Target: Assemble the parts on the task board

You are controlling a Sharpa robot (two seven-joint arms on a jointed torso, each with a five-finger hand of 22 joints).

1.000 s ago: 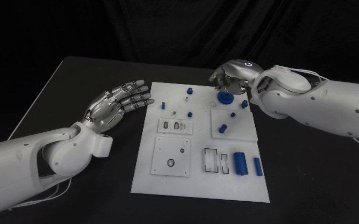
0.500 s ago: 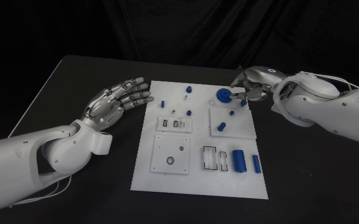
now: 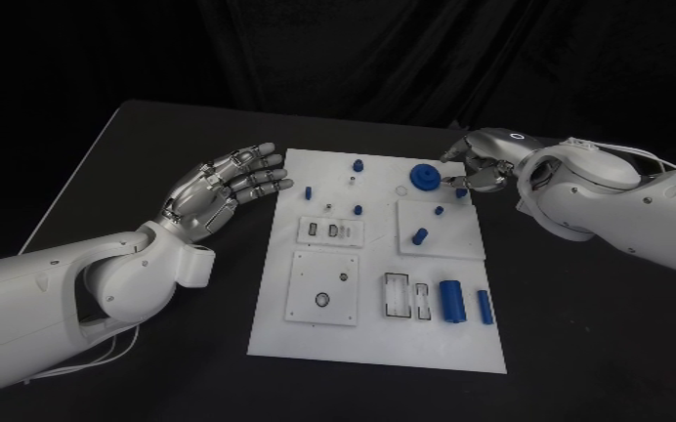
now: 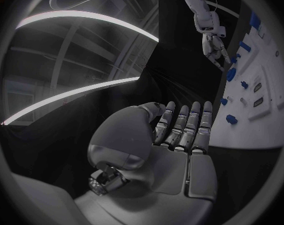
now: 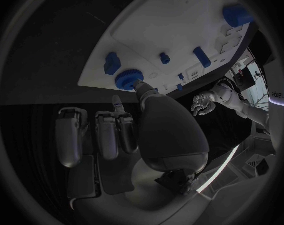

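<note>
Beside the blue gear (image 3: 421, 177) — right robot hand (image 3: 475, 166), empty.

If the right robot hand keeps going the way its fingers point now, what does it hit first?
Most likely the blue gear on the task board: the right robot hand points at it from the board's far right edge, one fingertip about touching it. Actual contact is unclear.

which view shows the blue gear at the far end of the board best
The right wrist view: the blue gear sits close to the camera on the task board, its toothed rim plain, the right hand just in front of it. The head view shows it small; the left wrist view shows a small blue shape.
</note>
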